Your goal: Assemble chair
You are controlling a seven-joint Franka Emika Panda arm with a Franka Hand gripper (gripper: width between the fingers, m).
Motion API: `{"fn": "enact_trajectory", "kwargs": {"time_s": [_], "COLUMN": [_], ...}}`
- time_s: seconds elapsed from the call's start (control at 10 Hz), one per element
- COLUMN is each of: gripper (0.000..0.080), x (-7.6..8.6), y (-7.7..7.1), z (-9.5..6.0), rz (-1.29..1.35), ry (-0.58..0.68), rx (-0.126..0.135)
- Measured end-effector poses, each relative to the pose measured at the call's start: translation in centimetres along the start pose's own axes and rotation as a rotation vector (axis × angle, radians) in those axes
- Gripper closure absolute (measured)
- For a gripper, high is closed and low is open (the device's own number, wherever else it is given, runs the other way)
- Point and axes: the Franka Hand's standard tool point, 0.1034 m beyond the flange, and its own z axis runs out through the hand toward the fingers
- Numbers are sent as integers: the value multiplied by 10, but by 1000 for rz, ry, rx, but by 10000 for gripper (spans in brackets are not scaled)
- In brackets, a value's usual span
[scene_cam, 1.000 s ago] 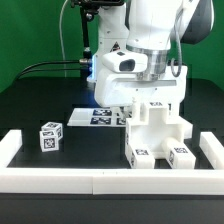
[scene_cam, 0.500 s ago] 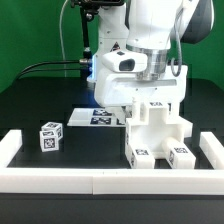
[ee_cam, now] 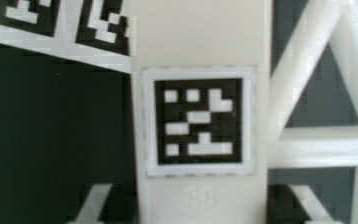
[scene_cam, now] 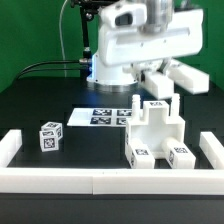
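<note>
A: What lies nearest the exterior camera?

B: The low white border rail (scene_cam: pixel 100 180), running across the front of the black table (scene_cam: pixel 90 150). Just behind it, toward the exterior view's left, two loose cubes (scene_cam: pixel 47 137) with black-and-white tags sit together.

A: And the chair?

B: The chair (scene_cam: pixel 160 135) stands on the table toward the exterior view's right, close inside the rail's corner and well apart from the cubes. It is a partly built white block, with two tagged feet in front, a stepped body and an upright piece with a tag on top.

A: What comes behind those?

B: The marker board (scene_cam: pixel 108 117) lies flat, farther back, between cubes and chair. One end of it is hidden behind the chair.

A: Where is the gripper?

B: The gripper (scene_cam: pixel 161 88) hangs behind and above the chair's upright piece, under the blurred white arm (scene_cam: pixel 140 40). It does not touch the piece.

A: Does the wrist view settle the jaws?

B: No. A white tagged bar (ee_cam: pixel 197 120) fills its middle, very close, with a slanted white frame (ee_cam: pixel 318 110) beside it and the marker board's tags behind. The fingers do not show clearly, so whether the jaws clamp the bar or stand free cannot be told.

A: And farthest back?

B: Black cables (scene_cam: pixel 40 68) run against a green backdrop (scene_cam: pixel 30 40).
</note>
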Motion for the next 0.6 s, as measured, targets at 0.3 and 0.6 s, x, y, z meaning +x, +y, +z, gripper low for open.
{"fn": "enact_trajectory", "kwargs": {"time_s": [0.3,0.6], "gripper": [512,512], "x": [-3,17], "y": [2,11], "z": [7,-24], "rz": [4,35], "ry": [-5,-16], "rx": [-4,-36]}}
